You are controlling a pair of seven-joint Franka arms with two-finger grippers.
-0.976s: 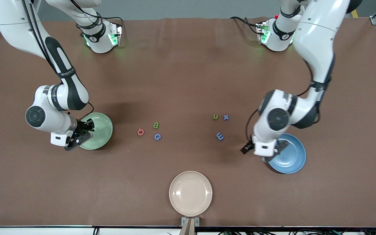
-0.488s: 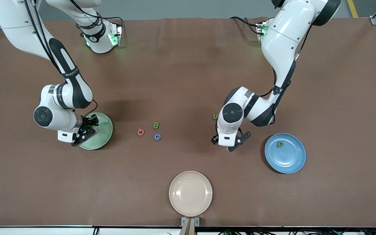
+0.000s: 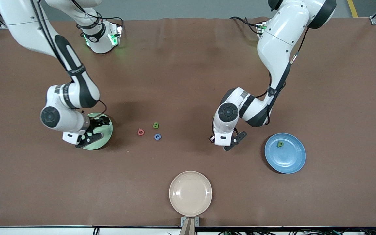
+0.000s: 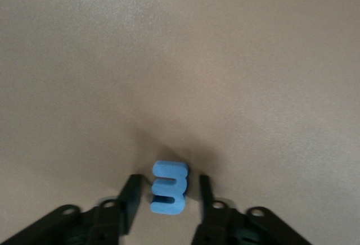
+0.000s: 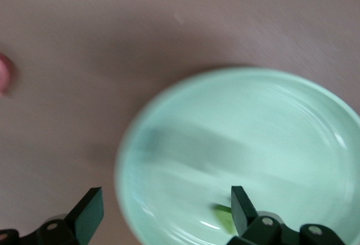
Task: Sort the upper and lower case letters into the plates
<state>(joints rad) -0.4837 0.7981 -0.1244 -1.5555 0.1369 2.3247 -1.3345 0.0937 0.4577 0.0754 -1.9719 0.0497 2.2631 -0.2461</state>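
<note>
The left gripper (image 3: pixel 224 143) sits low over the table right of centre in the front view, its fingers about half open and closing. In the left wrist view the blue m (image 4: pixel 168 187) lies flat on the brown table (image 3: pixel 181 65) between the two dark fingertips (image 4: pixel 131 195), with a gap on each side, so nothing is gripped.

The right gripper (image 3: pixel 91 133) hangs over the pale mint green plate (image 3: pixel 107 130) at the middle left of the front view. The right wrist view shows its fingers (image 5: pixel 90 211) wide apart and empty, with the plate's pale rim (image 5: pixel 169 96) filling the lower right of that picture and a small green piece (image 5: pixel 225 218) lying in the plate next to one fingertip; which letter it is cannot be told.

Three letters lie close together just left of centre in the front view: the pinkish-red O (image 3: pixel 140 132), the green B (image 3: pixel 156 125) a little higher in the frame, and the blue G (image 3: pixel 157 136) just beneath the B. The medium blue plate (image 3: pixel 289 160) rests at the lower right, toward the left arm's end of the table, with the green p (image 3: pixel 280 144) lying in its upper part. A beige plate (image 3: pixel 190 193) stands alone at the bottom centre.
</note>
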